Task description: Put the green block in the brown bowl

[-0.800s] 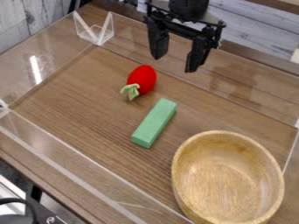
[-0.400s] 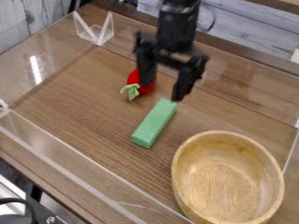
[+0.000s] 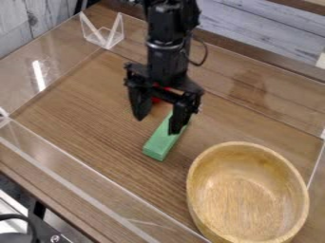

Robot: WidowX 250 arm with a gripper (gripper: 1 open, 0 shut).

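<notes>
While the gripper hangs with its jaws spread wide and nothing in them, the green block lies flat on the table just beneath, at about ten o'clock from the brown bowl. To grip well, it should drop straight down, straddling the block's narrow width evenly before closing.
</notes>
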